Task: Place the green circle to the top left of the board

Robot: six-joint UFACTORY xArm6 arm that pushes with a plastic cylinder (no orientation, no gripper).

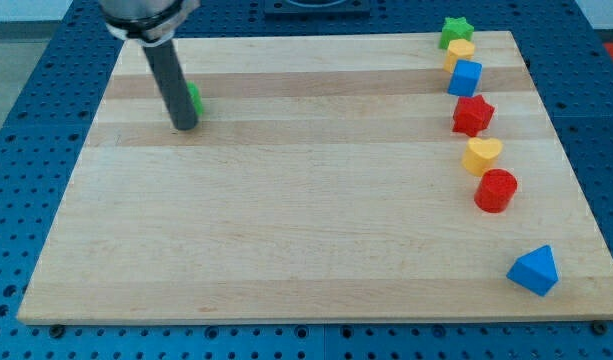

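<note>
With no jaws to open or shut, our tip (185,126) touched the green circle (194,99), mostly hidden behind the rod near the board (286,240)'s top left, and we judged it light, rigid and slippery, best pushed squarely at mid-side.

pale matt wooden board (316,220), dark matt rod (172,85)

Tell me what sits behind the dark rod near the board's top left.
A green block peeks out on the view's right of the rod; my tip is just below it. The rod hides its shape.
</note>
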